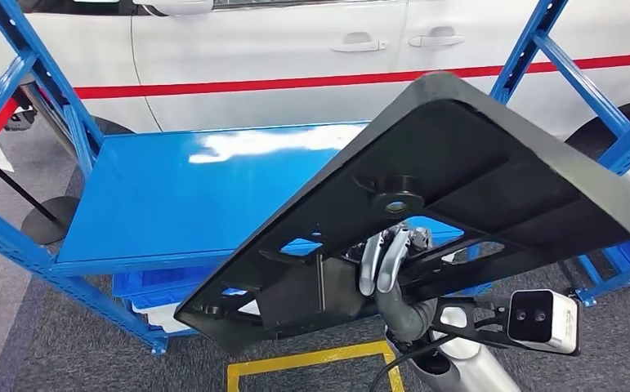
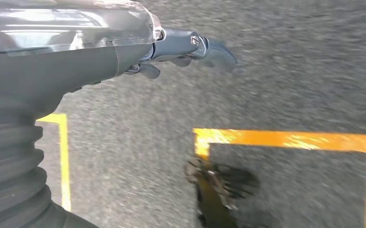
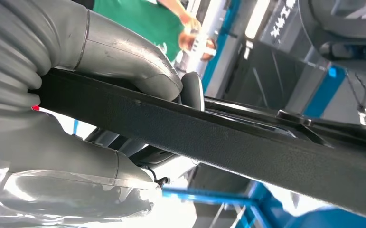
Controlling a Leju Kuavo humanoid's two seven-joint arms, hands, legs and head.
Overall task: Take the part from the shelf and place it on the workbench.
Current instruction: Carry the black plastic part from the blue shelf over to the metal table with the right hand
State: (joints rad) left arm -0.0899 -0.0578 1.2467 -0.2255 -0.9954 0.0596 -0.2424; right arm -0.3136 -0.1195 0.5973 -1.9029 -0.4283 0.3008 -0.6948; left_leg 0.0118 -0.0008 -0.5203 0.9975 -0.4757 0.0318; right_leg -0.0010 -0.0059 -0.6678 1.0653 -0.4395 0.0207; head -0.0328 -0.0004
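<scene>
A large black plastic panel part (image 1: 458,163) with ribs and cut-outs hangs tilted in front of the blue shelf (image 1: 180,196), its high end to the right. My right hand (image 1: 386,260) grips it from below, fingers showing through a cut-out near its middle. In the right wrist view the thumb (image 3: 124,52) and fingers clamp the panel's dark edge (image 3: 228,142). My left hand (image 2: 181,50) hangs over grey floor, holding nothing, its fingers stretched out.
The blue shelf board is bare, framed by blue uprights (image 1: 42,73). A white car with a red stripe (image 1: 295,49) stands behind it. Blue bins (image 1: 148,287) sit under the board. Yellow floor tape (image 1: 311,359) marks the carpet. A person in green (image 3: 138,19) stands near.
</scene>
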